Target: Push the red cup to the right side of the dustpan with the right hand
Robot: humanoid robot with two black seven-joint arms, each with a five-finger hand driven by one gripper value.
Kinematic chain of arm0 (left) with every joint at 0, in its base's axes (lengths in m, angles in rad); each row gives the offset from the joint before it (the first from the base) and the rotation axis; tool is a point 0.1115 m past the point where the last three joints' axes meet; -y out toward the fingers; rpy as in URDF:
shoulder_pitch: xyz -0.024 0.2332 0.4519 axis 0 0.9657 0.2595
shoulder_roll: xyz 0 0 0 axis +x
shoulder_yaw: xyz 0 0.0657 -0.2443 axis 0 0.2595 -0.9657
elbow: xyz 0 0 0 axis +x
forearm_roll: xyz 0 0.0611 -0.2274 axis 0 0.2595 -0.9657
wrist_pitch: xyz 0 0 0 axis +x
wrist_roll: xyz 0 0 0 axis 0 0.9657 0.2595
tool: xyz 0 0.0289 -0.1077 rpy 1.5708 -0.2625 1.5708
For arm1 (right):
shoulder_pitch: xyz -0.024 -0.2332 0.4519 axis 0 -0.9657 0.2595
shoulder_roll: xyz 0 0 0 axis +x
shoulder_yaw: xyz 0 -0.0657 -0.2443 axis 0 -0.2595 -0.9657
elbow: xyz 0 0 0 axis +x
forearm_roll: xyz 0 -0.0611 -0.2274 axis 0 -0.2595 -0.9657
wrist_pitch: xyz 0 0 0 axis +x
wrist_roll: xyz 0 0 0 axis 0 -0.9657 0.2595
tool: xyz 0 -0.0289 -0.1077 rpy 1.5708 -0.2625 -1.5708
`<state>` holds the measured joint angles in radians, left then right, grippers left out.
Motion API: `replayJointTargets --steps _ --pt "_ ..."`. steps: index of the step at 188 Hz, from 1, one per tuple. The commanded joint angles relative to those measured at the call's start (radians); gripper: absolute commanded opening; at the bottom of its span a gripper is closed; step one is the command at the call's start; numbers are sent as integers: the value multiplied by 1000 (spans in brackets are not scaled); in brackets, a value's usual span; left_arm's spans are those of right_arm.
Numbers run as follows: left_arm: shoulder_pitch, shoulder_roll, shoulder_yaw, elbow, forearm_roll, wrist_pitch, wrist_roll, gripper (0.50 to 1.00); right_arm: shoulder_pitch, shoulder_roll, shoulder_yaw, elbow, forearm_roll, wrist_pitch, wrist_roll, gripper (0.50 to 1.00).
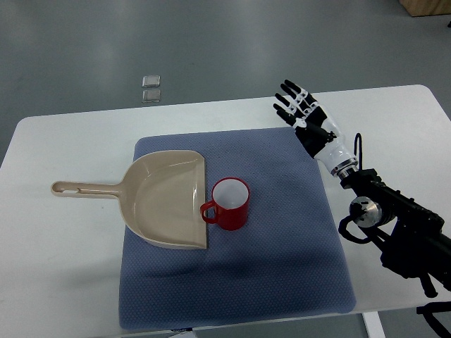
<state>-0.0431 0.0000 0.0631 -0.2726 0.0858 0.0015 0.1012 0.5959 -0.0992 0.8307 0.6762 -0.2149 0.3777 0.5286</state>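
A red cup [229, 203] with a white inside stands upright on the blue-grey mat [282, 232], its handle pointing left. It sits just right of the beige dustpan [165, 199], almost touching the pan's open edge. The dustpan's handle points left across the white table. My right hand [301, 113] is raised over the mat's far right corner, fingers spread and straight, holding nothing. It is well apart from the cup, up and to the right of it. The left arm does not show.
The white table [63, 260] ends near the picture's bottom and right. Two small clear squares [151, 88] lie on the grey floor beyond the table's far edge. My right forearm [394, 225] crosses the table's right side.
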Motion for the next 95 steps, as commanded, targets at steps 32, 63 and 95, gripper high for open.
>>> replayJointTargets --steps 32,63,95 --pt "-1 0 1 -2 2 0 0 1000 2 -16 27 -6 190 -48 -248 934" --pt "-1 0 1 0 0 0 0 1000 -10 -11 35 -3 210 -14 -233 934" --pt "-1 0 3 -2 0 0 0 1000 -13 -14 35 -6 207 72 -173 934"
